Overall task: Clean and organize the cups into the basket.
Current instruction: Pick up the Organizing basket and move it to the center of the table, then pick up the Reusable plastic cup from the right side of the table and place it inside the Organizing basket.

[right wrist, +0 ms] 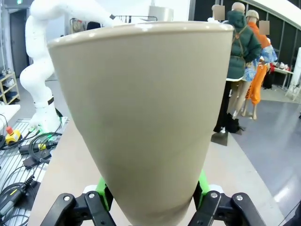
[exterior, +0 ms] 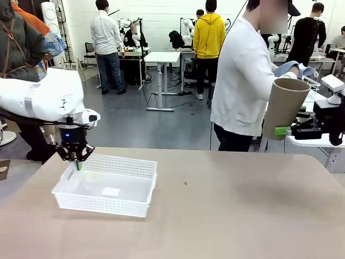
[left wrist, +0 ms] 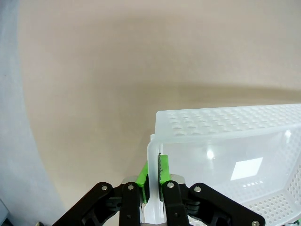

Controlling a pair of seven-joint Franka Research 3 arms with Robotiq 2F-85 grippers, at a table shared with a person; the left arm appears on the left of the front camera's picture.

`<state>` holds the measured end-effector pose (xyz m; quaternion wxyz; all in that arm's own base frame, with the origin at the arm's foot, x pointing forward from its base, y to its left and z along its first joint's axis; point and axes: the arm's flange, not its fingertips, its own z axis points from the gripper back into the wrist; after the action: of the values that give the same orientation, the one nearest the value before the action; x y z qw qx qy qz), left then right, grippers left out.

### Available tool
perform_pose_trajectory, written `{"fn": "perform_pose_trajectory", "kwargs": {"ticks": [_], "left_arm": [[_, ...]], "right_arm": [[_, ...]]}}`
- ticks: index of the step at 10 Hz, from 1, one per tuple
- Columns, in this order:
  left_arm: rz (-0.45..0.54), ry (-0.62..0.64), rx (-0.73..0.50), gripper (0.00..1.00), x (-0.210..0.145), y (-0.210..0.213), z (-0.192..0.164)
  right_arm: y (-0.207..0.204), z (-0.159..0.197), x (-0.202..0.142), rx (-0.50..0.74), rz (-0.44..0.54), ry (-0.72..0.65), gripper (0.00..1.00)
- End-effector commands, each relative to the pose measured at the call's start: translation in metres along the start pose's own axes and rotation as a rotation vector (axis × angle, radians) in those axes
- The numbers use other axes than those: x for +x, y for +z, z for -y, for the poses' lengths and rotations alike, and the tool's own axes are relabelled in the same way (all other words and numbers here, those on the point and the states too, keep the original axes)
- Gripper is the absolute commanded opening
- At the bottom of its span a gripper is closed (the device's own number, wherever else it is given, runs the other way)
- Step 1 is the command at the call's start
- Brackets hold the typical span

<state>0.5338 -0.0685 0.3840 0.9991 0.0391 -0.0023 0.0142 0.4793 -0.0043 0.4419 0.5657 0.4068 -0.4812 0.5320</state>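
While close, basket [left wrist: 152, 157] between left jaws.

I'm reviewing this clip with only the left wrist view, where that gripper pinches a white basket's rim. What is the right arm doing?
Observer: The right gripper is shut on a tan cup near its narrow end, held in the air at the right side of the table.
Reviewer: Is anyone else involved?
Observer: No, a person in a white top holds a blue cloth in the background.
Reviewer: Any cups in the basket?
Observer: None. The front view shows the whole inside of the basket, which sits on the table's left part.
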Motion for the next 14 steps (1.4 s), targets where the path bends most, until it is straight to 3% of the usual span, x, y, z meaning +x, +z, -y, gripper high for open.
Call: {"fn": "perform_pose_trajectory", "kwargs": {"ticks": [1,5,7,11,13,14], "left_arm": [[0.016,0.077,0.029,0.00,0.018,0.007,0.046],[0.018,0.008,0.095,0.00,0.026,0.002,0.150],[-0.002,-0.037,0.104,0.00,0.026,-0.006,0.184],[-0.003,-0.054,0.078,0.00,0.022,-0.002,0.209],[0.015,-0.040,0.021,0.00,0.015,0.013,0.185],[0.006,-0.072,0.057,0.00,0.021,-0.002,0.208]], "right_arm": [[-0.010,0.004,-0.020,0.037,-0.021,-0.014,0.00],[-0.010,0.004,-0.020,0.037,-0.021,-0.014,0.00],[-0.010,0.004,-0.020,0.037,-0.021,-0.014,0.00],[-0.010,0.004,-0.020,0.037,-0.021,-0.014,0.00],[-0.010,0.004,-0.020,0.037,-0.021,-0.014,0.00],[-0.010,0.004,-0.020,0.037,-0.021,-0.014,0.00]]}}
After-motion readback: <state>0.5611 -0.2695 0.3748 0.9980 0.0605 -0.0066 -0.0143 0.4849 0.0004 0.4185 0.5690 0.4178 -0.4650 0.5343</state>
